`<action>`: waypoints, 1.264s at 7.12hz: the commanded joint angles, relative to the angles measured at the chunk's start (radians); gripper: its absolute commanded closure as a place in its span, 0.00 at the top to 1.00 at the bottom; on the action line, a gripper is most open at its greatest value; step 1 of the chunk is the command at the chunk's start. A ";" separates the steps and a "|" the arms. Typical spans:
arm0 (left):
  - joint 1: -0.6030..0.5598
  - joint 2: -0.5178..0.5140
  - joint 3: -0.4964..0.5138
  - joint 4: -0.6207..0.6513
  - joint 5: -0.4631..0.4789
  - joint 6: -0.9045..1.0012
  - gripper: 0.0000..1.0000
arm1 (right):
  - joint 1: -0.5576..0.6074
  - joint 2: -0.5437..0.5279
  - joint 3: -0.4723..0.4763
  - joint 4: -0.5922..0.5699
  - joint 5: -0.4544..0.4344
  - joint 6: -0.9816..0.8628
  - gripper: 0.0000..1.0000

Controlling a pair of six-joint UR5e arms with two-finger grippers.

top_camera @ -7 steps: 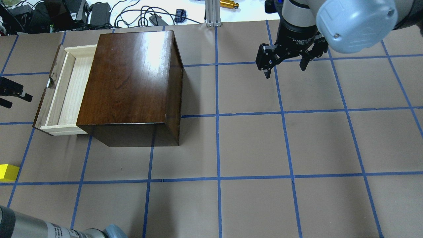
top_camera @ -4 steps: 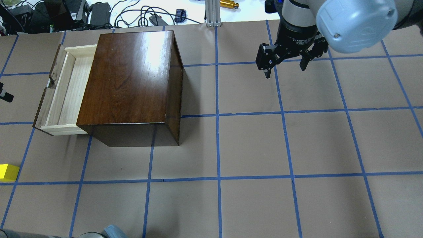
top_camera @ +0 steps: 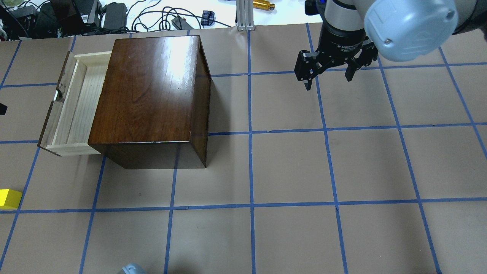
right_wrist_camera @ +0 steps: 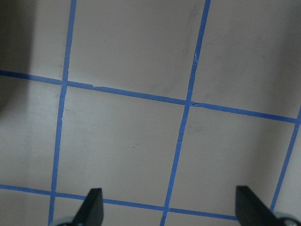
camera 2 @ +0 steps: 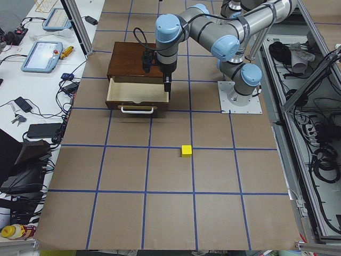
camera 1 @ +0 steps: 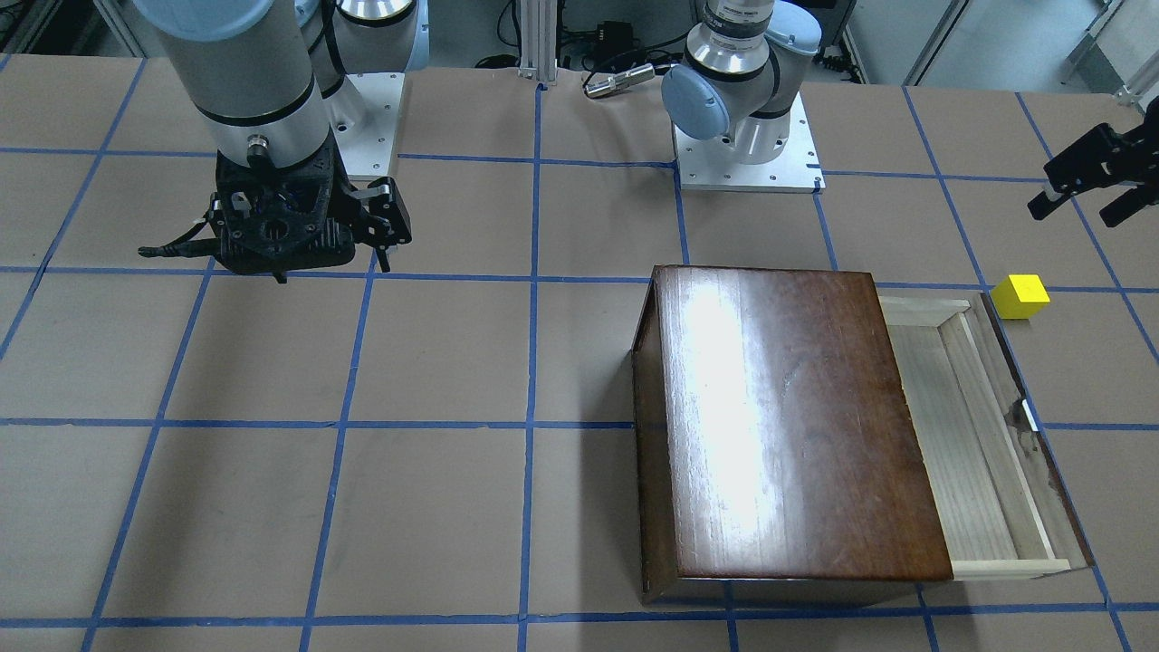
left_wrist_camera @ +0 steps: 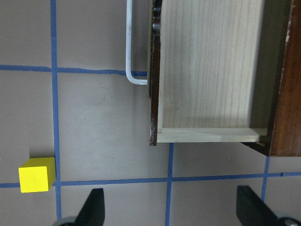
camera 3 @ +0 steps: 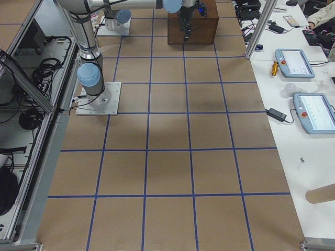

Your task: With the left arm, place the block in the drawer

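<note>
The yellow block [camera 1: 1020,296] lies on the brown table paper, apart from the corner of the drawer front; it also shows in the overhead view [top_camera: 8,199] and in the left wrist view [left_wrist_camera: 36,175]. The drawer [camera 1: 978,453] is pulled out of the dark-brown box [camera 1: 779,426], and its pale-wood inside [left_wrist_camera: 207,70] is empty. My left gripper [camera 1: 1077,213] is open and empty and hovers above the table beyond the block. In its wrist view the block lies left of the left fingertip [left_wrist_camera: 94,207]. My right gripper [top_camera: 328,82] is open and empty, far from the box.
The drawer's white handle [left_wrist_camera: 129,47] sticks out toward the block's side. Cables and devices [top_camera: 114,15] lie beyond the table's far edge. Blue tape lines cross the paper. The right wrist view shows only bare paper [right_wrist_camera: 141,132].
My left gripper has moved left, almost out of the overhead view, and the left arm's elbow has withdrawn from the bottom edge. The block, the drawer and the right arm have not moved.
</note>
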 commanded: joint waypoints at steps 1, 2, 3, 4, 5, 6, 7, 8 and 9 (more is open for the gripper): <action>-0.149 0.029 0.008 -0.007 0.006 -0.168 1.00 | 0.000 0.000 0.000 0.000 0.000 0.000 1.00; -0.230 0.031 0.011 -0.006 0.050 -0.270 1.00 | 0.000 0.000 0.000 0.000 0.000 0.001 1.00; -0.328 0.026 0.013 -0.001 0.076 -0.396 1.00 | 0.000 0.000 0.000 0.000 0.000 0.000 1.00; -0.428 0.013 0.014 0.016 0.080 -0.532 1.00 | 0.000 0.000 0.000 0.000 0.000 0.001 1.00; -0.526 -0.003 0.011 0.083 0.080 -0.637 1.00 | 0.000 0.000 0.000 0.000 0.000 0.000 1.00; -0.597 -0.023 0.008 0.117 0.081 -0.671 1.00 | 0.000 0.000 0.000 0.000 0.000 0.001 1.00; -0.636 -0.030 0.001 0.160 0.081 -0.652 1.00 | 0.000 -0.002 0.000 0.000 0.002 0.001 1.00; -0.653 -0.036 -0.002 0.177 0.081 -0.650 1.00 | 0.000 0.000 0.000 0.000 0.000 0.000 1.00; -0.654 -0.037 -0.001 0.177 0.083 -0.650 1.00 | 0.000 0.000 0.000 0.000 0.000 0.001 1.00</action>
